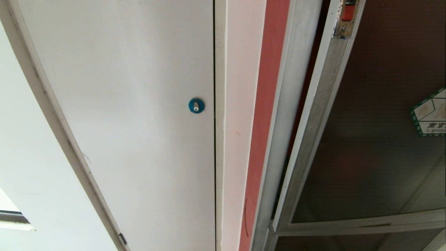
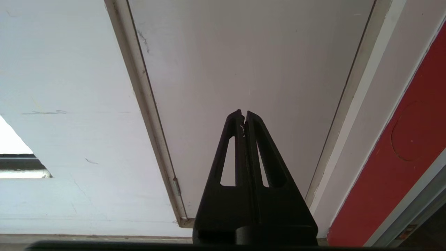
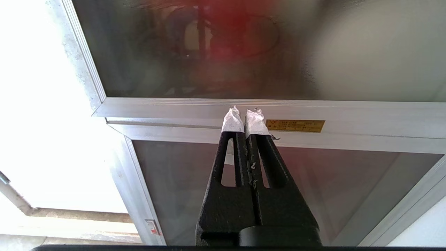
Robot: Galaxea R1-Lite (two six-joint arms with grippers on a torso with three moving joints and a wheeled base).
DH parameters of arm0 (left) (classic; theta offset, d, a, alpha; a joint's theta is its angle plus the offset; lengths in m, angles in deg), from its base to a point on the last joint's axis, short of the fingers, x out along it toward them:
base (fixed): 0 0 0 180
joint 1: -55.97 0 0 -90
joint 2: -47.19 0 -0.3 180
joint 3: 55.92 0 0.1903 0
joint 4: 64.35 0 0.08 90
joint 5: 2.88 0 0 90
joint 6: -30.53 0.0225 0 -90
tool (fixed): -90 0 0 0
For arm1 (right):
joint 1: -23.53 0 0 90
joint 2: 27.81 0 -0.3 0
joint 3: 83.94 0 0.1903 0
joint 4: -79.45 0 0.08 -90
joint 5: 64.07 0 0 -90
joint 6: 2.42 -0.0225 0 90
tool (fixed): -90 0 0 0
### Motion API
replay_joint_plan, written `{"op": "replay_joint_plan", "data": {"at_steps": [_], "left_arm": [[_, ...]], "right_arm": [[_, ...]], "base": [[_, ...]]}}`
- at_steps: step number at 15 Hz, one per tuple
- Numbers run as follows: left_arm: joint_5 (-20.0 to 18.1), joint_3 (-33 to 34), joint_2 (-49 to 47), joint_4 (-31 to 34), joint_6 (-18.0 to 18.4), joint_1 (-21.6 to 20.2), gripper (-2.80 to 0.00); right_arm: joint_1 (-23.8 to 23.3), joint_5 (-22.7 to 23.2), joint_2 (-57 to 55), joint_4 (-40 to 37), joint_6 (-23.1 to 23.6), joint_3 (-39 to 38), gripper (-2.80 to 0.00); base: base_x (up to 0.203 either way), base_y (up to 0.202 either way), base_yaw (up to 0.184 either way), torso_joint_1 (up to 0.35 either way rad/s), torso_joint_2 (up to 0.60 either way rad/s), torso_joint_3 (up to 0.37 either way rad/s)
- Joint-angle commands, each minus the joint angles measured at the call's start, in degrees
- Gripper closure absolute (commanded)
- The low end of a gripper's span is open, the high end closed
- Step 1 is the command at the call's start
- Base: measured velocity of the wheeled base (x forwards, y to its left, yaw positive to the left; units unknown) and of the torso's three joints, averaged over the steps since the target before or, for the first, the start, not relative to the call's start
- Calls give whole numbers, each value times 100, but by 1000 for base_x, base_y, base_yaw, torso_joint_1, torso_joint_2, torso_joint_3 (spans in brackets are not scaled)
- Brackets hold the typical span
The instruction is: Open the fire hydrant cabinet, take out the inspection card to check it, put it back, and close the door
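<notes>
Fire hydrant cabinet (image 1: 278, 146): a tall wall cabinet with a silver aluminium frame, filling the right side of the head view; a strip of red wall runs along its left edge.
Door (image 1: 376, 139): a large pane of dark tinted glass in a silver aluminium frame. Its left edge stands slightly away from the cabinet frame, leaving a narrow dark gap.
Latch (image 1: 348, 12): a small red piece set in the door's silver frame, at the top of the head view.
Sticker (image 1: 432, 113): white with a green border and Chinese characters, on the glass near the right edge of the head view, partly cut off.
Behind the glass: the right wrist view shows a blurred red shape and pale shapes; nothing there can be identified clearly.
Lower panel (image 3: 278, 181): a smaller dark glass pane below the door, parted from it by a silver crossbar that carries a small yellow label (image 3: 295, 126).
White-grey panel (image 1: 139, 122): plain, left of the cabinet, with a round blue lock (image 1: 196, 105).
Right gripper (image 3: 244, 118): jaws pressed together with nothing between them; the tips are wrapped in white and point at the crossbar.
Left gripper (image 2: 243, 116): black jaws clenched and empty, pointing at the white-grey panel.
</notes>
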Motion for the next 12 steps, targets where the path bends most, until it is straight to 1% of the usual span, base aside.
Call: {"op": "replay_joint_plan", "data": {"at_steps": [1,7,10,12], "left_arm": [[1,44,1,-5,0,-2,0],[45,-28,1,-45,15,-2,0],[-55,-599,-35,5,8,-2,0],[-278,-925,-539,1,4,-2,0]], "right_arm": [[2,4,1,0,2,5,0],[2,4,1,0,2,-2,0],[2,4,1,0,2,-2,0],[2,4,1,0,2,-2,0]], "base": [[0,0,0,0,0,0],[0,0,0,0,0,0],[0,0,0,0,0,0],[0,0,0,0,0,0]]}}
